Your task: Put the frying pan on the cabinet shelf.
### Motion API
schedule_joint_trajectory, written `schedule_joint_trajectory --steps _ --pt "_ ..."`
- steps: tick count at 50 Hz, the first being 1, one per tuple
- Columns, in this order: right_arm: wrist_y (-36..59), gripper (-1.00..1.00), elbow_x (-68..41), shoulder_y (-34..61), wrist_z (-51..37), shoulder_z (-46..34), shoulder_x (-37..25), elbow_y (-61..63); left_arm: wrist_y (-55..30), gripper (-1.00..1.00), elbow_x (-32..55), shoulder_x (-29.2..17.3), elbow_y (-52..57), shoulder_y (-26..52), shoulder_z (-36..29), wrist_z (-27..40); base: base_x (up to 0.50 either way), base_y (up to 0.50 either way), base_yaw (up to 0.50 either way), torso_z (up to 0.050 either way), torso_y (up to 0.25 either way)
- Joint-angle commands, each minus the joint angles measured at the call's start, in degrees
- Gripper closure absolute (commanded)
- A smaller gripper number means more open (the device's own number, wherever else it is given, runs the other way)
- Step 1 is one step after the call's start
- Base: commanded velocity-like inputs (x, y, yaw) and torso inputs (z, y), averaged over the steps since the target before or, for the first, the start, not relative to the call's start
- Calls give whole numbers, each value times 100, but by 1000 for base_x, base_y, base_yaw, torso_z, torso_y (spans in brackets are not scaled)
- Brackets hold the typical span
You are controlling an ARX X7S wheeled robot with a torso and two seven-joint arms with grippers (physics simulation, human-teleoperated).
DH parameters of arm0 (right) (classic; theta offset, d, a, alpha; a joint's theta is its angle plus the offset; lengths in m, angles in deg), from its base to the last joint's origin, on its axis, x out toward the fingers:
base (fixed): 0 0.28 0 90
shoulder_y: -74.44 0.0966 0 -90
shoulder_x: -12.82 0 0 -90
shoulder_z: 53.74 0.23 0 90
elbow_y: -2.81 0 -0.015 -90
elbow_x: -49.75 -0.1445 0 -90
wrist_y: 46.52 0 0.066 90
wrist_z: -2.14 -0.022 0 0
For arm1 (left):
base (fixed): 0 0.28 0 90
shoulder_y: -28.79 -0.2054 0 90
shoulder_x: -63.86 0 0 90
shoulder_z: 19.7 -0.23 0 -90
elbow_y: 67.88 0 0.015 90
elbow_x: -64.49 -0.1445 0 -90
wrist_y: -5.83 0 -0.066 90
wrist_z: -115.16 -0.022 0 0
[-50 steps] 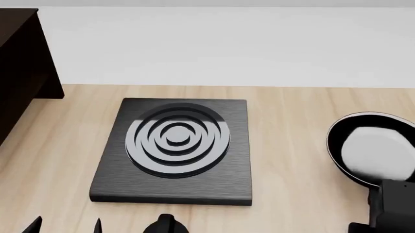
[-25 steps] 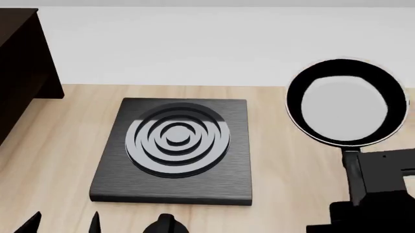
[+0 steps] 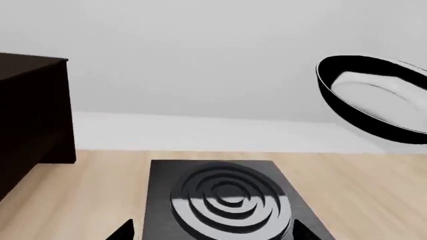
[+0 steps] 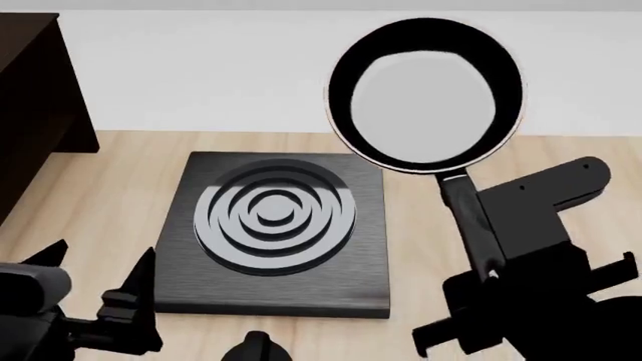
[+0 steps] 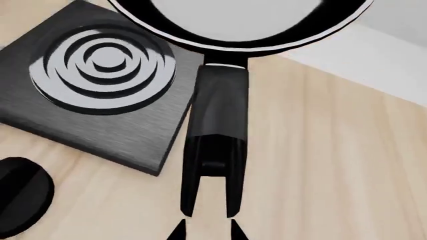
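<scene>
Carrying the frying pan (image 4: 425, 94) level by its handle, clamped in the right gripper (image 4: 492, 274), toward the cabinet shelf (image 4: 30, 98) demands hob plate (image 4: 271, 233) clearance; left gripper (image 4: 95, 289) spread, empty

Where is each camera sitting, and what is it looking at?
Head view: high up, looking down at the square black hob plate; both grippers show, right gripper holding the round black frying pan.
Left wrist view: low, facing the dark brown cabinet; left gripper tips peek in.
Right wrist view: looks along the pan's handle.
All three share pan and hob.
</scene>
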Motion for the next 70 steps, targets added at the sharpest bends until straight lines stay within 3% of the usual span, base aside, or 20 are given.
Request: schedule_joint_trajectory --steps 1,4,7,9,15,18,22,24,27,33,35,40,70 --pt "-121 100 -703 728 -460 -254 3 138 -1017 -100 1359 -216 237 752 278 -201 0 0 0 0 0" --pt "-192 100 -757 865 -363 -437 39 203 -1319 -100 2401 -96 150 893 729 110 0 0 0 0 3" --pt "-268 100 -755 880 -351 -545 66 201 -1429 -100 2526 -191 239 1010 664 -10 0 0 0 0 0" --pt "-260 100 -744 979 -302 -746 52 309 -1600 -100 3183 -134 172 1042 849 239 0 0 0 0 5" --pt "-104 100 -1200 1229 -417 -593 259 422 -1554 -100 3176 -228 384 1279 841 -9 0 0 0 0 2" --pt "-33 100 -1392 1325 -583 -649 285 463 -1717 -100 3979 -180 185 1380 1041 480 0 0 0 0 0" --pt "-34 100 -1644 1424 -747 -774 338 508 -1872 -100 4495 -254 126 1520 1048 626 0 0 0 3 3" --pt "-42 100 -1810 1446 -844 -782 379 515 -1963 -100 5371 -253 -148 1609 1078 1148 0 0 0 0 0" --pt "-80 100 -1901 1480 -915 -916 389 552 -1974 -100 5147 -275 -12 1687 1041 924 0 0 0 0 3" --pt "-233 100 -1902 1444 -886 -1147 319 641 -1912 -100 5968 -134 -199 1713 1044 1249 0 0 0 0 0" --pt "-293 100 -1885 1386 -877 -1193 281 660 -2064 -100 6046 -173 -106 1732 943 1038 0 0 0 0 5" --pt "-310 100 -2012 1296 -979 -1226 242 757 -1821 -100 6821 -80 -350 1578 884 1727 0 0 0 0 2" --pt "-474 100 -2631 1186 -1462 -1394 78 1052 -1562 -100 7165 266 -837 2018 569 1968 0 0 0 1 1"
